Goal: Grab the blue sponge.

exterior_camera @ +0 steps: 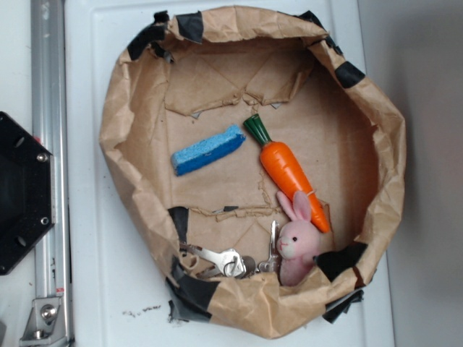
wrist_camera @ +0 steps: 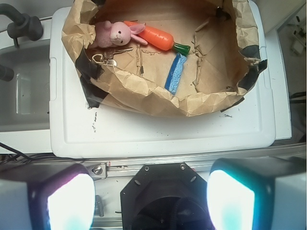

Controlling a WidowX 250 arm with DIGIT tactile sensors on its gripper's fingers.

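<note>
I see the blue sponge (exterior_camera: 208, 150) (wrist_camera: 175, 73), a bright-blue porous bar with a lighter face, lying flat on the brown paper, long axis running eight to two o'clock in my exterior view.

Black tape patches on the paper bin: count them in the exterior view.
About 9 black tape patches: five along the paper bin top rim, four near the bottom rim and inner wall. Folds may hide more.

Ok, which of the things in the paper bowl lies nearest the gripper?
The blue sponge, just behind the bowl's near rim; the carrot, pink bunny and keys lie farther back.
</note>
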